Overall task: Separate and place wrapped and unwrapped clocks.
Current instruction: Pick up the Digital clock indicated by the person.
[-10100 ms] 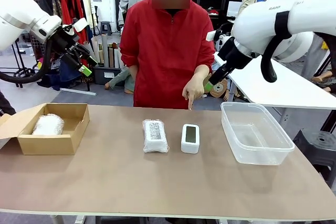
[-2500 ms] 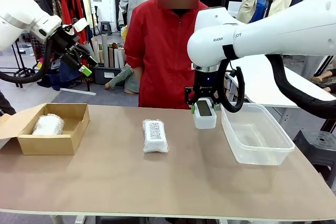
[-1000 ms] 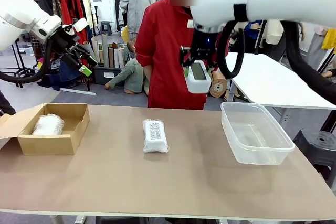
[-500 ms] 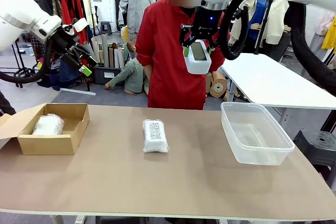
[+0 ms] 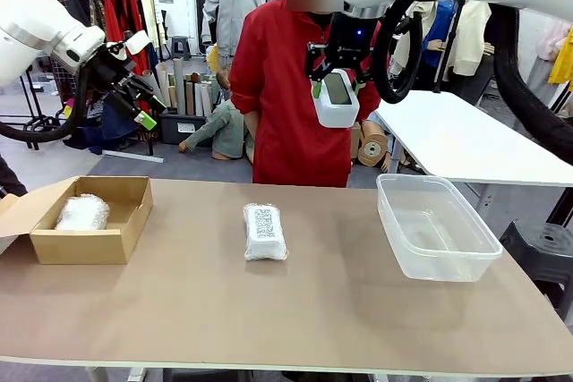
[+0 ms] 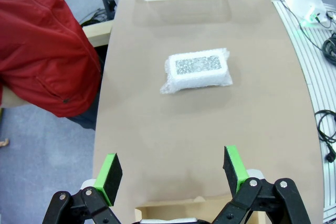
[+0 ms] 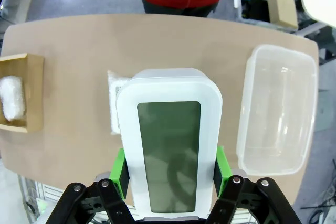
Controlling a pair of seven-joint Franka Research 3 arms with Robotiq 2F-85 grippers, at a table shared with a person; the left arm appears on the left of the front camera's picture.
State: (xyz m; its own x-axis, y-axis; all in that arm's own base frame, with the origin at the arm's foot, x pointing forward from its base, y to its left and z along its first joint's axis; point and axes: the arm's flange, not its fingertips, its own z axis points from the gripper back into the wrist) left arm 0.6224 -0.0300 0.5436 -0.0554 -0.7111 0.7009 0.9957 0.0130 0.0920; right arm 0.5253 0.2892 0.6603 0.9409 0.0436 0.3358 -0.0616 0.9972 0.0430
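My right gripper (image 5: 336, 87) hangs high above the table's far edge, shut on the bare white clock (image 5: 336, 98) (image 7: 168, 135), whose grey-green screen faces the wrist camera. A bubble-wrapped clock with a dark printed label (image 5: 265, 231) (image 6: 200, 70) lies mid-table, partly hidden behind the held clock in the right wrist view. Another wrapped clock (image 5: 81, 212) (image 7: 12, 98) rests inside the cardboard box (image 5: 125, 241). My left gripper (image 5: 143, 106) (image 6: 173, 169) is raised at the far left, open and empty.
A clear plastic bin (image 5: 430, 261) (image 7: 278, 114) stands empty on the table's right side. A person in a red top (image 5: 286, 87) stands at the far edge, behind the held clock. The cardboard box sits at the table's left end with its flap open.
My right arm lifted the bare clock upward earlier, and now holds it still. The left arm and the wrapped clocks have stayed put.
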